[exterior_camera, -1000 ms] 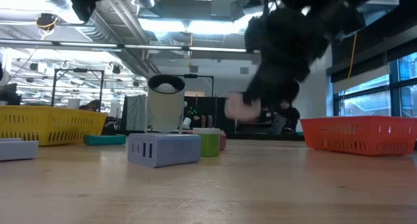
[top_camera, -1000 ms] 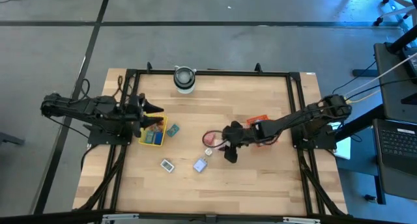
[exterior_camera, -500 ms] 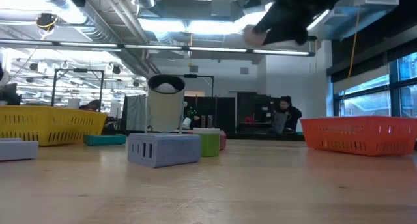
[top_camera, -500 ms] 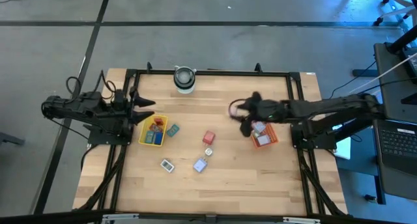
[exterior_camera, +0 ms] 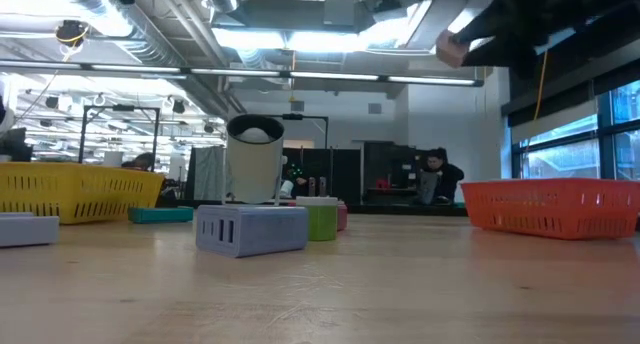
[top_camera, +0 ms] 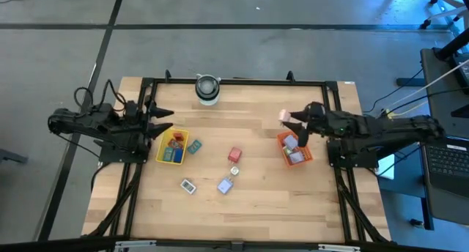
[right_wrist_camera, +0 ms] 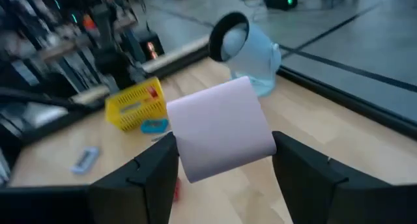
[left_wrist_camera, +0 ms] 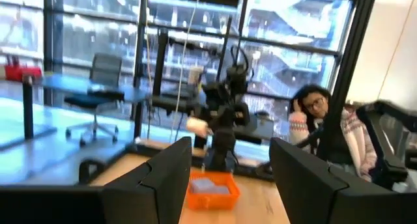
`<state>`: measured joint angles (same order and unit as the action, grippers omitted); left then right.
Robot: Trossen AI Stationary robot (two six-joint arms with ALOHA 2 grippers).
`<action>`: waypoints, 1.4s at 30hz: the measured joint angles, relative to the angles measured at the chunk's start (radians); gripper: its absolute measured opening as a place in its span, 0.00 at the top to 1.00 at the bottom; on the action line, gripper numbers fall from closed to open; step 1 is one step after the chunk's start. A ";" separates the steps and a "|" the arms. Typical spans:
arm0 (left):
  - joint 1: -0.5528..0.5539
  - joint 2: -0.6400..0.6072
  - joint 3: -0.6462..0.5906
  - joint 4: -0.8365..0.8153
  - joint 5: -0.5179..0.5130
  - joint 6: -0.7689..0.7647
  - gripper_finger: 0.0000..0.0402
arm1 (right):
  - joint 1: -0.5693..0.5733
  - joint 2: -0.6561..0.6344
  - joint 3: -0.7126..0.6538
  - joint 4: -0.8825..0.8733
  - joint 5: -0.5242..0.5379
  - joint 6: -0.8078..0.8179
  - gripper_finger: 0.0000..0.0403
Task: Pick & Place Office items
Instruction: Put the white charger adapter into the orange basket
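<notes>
Above the orange tray, the right tool is grasping a pink block.
Its fingers are clamping the block in the air; the left tool is waiting released beside the yellow tray, and more pieces are lying mid-bench.

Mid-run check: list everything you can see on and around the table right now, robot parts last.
Yellow tray: one, left side, small items inside.
Orange tray: one, right side, pale items inside.
Cylinder: one, grey-white, far edge.
Teal block: one, beside yellow tray.
Red block: one, centre.
White block: one, near side.
Lavender block: one, near side.
Pink block: one, held above the table.
Left pincer: open, empty, by yellow tray.
Right pincer: shut on pink block.
</notes>
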<state>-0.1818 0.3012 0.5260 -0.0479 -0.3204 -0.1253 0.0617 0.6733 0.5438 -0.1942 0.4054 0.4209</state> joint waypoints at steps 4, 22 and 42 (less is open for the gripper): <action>0.000 0.003 -0.081 0.126 -0.022 0.076 0.50 | 0.000 -0.065 -0.081 0.085 -0.014 0.037 0.46; 0.114 0.013 -0.311 0.385 0.043 0.008 0.49 | 0.001 -0.104 -0.107 -0.021 -0.068 0.092 0.46; 0.268 0.071 -0.311 0.393 0.155 -0.151 0.49 | 0.073 -0.010 -0.107 -0.378 -0.179 0.531 0.46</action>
<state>0.0866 0.3725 0.2146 0.3447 -0.1658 -0.2759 0.1346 0.6631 0.4366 -0.5721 0.2263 0.9519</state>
